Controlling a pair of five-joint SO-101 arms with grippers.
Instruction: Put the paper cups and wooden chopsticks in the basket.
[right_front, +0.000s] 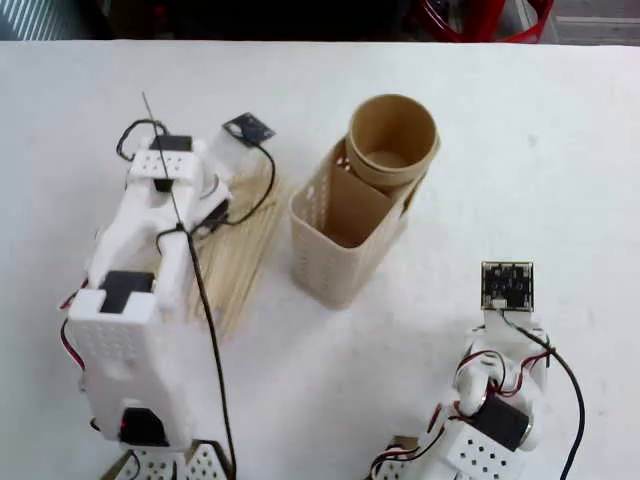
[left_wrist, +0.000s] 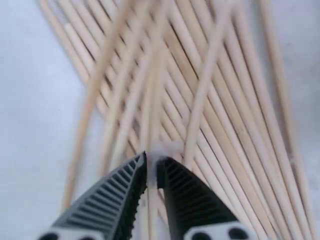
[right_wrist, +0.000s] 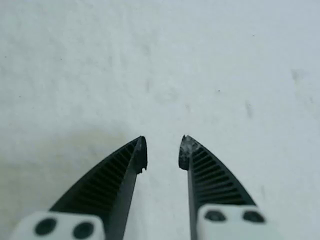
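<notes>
A heap of wooden chopsticks (right_front: 240, 250) lies on the white table left of the basket (right_front: 340, 260). Stacked paper cups (right_front: 391, 140) stand tilted in the basket's far end. My left arm (right_front: 150, 250) hangs over the heap. In its wrist view my left gripper (left_wrist: 152, 161) is down among the chopsticks (left_wrist: 220, 100), shut on one thin chopstick (left_wrist: 151, 125) that runs between the fingertips. My right arm (right_front: 500, 390) sits near the front right, and my right gripper (right_wrist: 162, 147) is open over bare table with nothing in it.
The basket is a tall cream slotted one, standing slantwise mid-table. Black cables (right_front: 205, 300) trail along the left arm. Open table surface (right_front: 520, 180) lies right of the basket and between the two arms.
</notes>
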